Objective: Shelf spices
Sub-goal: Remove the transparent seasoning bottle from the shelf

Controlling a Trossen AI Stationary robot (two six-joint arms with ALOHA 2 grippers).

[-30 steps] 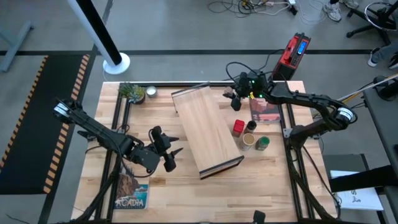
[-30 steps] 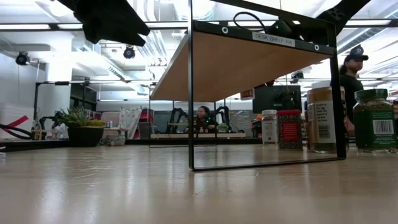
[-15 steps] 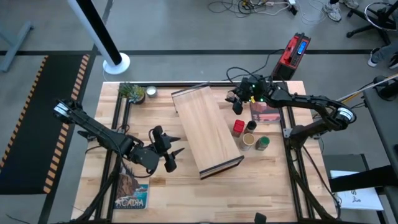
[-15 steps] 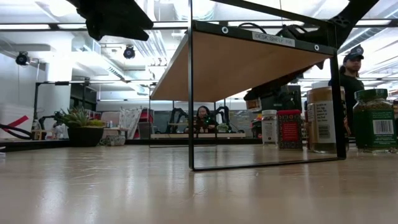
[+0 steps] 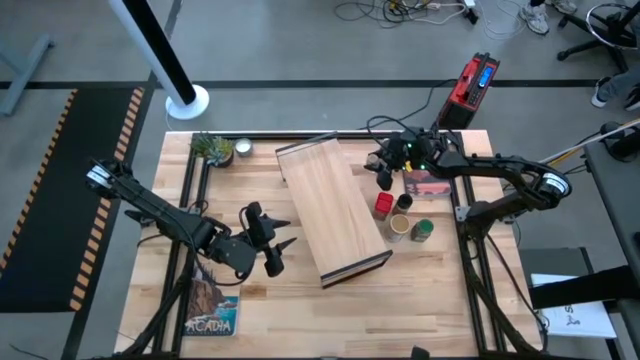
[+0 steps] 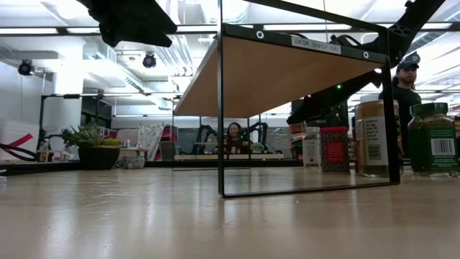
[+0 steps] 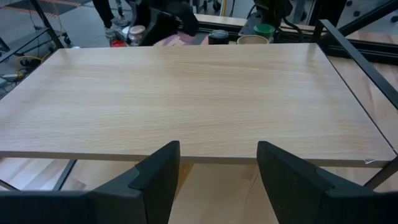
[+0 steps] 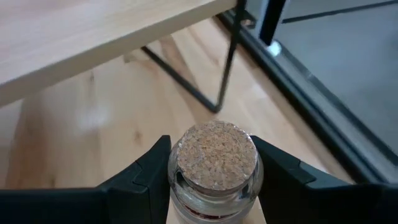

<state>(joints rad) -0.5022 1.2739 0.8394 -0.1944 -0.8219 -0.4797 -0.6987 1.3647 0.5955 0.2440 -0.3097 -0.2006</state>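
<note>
We found the right gripper (image 8: 211, 186) clamped on a cork-stoppered glass jar (image 8: 216, 163), held just beside the shelf (image 5: 330, 210) near its far end. The remaining spices (image 5: 402, 217) stood grouped on the table (image 5: 260, 300) at the shelf's right side. The left gripper (image 7: 217, 180) waited, fingers apart, facing the shelf's left edge.

Shelf (image 5: 331, 211): long light-wood board on a thin black frame, raised above the table, set diagonally, top bare. Beside its right edge stand a red square tin (image 5: 383, 205), black-lidded jar (image 5: 403, 202), tan-lidded jar (image 5: 398, 226) and green-lidded jar (image 5: 422, 230), all upright. A cork-topped glass jar (image 8: 215, 167) sits between two dark fingers.
</note>
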